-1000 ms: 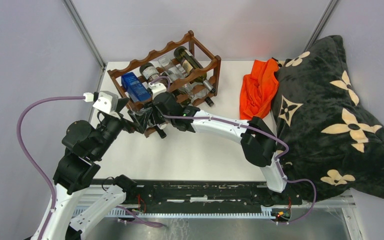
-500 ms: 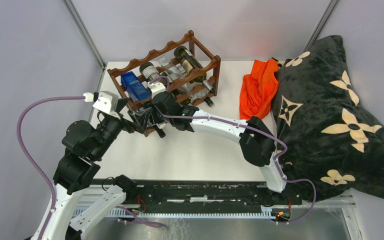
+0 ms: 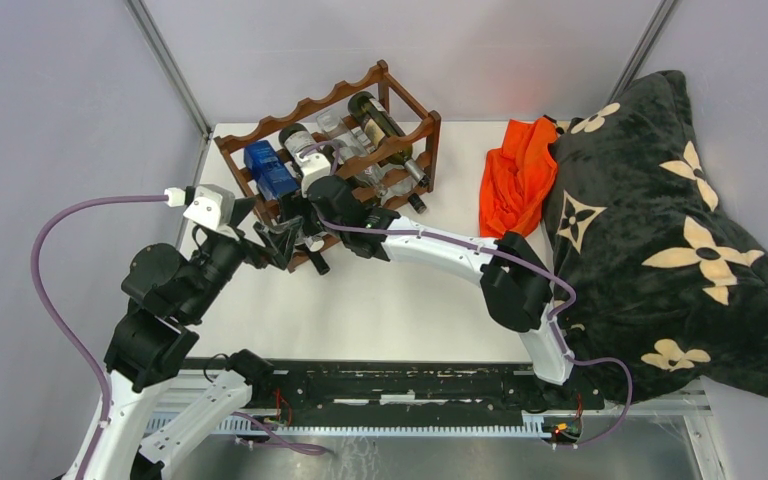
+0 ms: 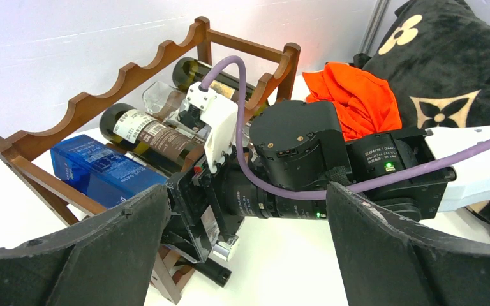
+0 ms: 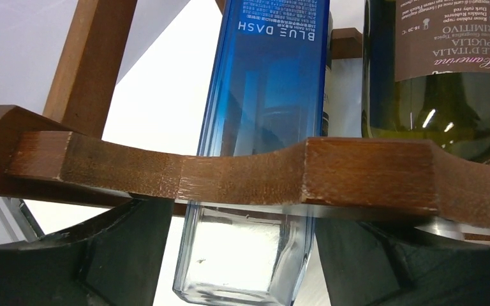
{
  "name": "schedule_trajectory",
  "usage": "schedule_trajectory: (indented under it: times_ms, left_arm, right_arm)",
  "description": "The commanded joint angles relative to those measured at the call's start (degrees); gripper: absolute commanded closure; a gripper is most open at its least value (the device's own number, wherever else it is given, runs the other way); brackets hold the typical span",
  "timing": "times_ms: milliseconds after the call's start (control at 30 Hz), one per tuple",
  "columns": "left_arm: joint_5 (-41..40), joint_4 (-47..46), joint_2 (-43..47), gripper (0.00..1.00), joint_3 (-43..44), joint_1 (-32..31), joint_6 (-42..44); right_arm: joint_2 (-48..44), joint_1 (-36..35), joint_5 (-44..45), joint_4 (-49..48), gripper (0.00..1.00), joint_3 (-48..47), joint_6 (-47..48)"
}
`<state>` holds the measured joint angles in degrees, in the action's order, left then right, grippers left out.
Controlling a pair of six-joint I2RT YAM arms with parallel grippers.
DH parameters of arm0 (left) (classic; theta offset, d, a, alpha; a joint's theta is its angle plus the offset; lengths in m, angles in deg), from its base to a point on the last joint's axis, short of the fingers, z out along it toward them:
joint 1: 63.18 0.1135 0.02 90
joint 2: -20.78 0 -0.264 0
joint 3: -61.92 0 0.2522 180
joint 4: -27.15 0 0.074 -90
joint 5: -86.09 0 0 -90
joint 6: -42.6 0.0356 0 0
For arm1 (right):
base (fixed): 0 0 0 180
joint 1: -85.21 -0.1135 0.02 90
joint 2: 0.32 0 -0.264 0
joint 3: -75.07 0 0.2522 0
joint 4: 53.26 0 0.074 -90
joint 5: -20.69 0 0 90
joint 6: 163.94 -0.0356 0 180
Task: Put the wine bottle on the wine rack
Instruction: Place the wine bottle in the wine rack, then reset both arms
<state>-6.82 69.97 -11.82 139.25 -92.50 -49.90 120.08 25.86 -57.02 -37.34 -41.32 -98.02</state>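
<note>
Wine bottle (image 5: 261, 95), square blue glass labelled Blue Dash, lies in the leftmost cradle of the wine rack (image 5: 357, 169), at the far left of the surface (image 3: 400, 300), beside a Primitivo bottle (image 5: 446, 76). Right hand (image 5: 242, 255) spread, its fingers flanking the bottle's base at the near rail, narrowly clear of the glass. Left hand (image 4: 247, 191) spread wide, empty, just near of the rack.

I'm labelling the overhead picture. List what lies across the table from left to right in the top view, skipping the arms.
blue bottle → dark green bottle → orange cloth → black blanket
</note>
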Motion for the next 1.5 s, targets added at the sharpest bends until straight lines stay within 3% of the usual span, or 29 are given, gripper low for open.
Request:
schedule_trajectory:
  times_ms: [0, 567, 733, 933, 1000, 1167, 1467]
  left_arm:
    - [-0.75, -0.26, 0.73, 0.02, 0.76, 0.19, 1.20]
    - [-0.49, 0.91, 2.83, 0.02, 0.18, 0.22, -1.21]
    - [-0.94, 1.28, 3.39, 0.02, -0.11, 0.17, -1.35]
    - [-1.26, 1.52, 3.42, 0.02, -0.38, 0.23, -1.15]
    - [-1.25, 1.52, 3.42, 0.02, -0.46, 0.23, -1.13]
    - [-1.32, 1.61, 3.42, 0.02, -0.38, 0.23, -1.02]
    - [-1.68, 1.94, 3.41, 0.02, -0.28, 0.22, -0.62]
  right_arm:
    - [-5.59, 0.76, -1.87, -10.50, 0.17, -1.96, 2.87]
    - [-17.03, 0.76, -8.54, -7.72, 0.23, 14.49, 8.49]
    - [-19.60, 0.29, -9.06, -6.21, 0.36, 20.62, 7.69]
    - [-21.72, -0.15, -11.17, -6.02, 0.60, 25.36, 7.12]
    - [-22.00, -0.25, -12.01, -6.15, 0.72, 26.25, 7.12]
    - [-21.80, -0.55, -12.19, -6.28, 0.86, 27.40, 6.27]
    - [-17.89, -0.83, -11.75, -6.72, 0.88, 23.41, 5.23]
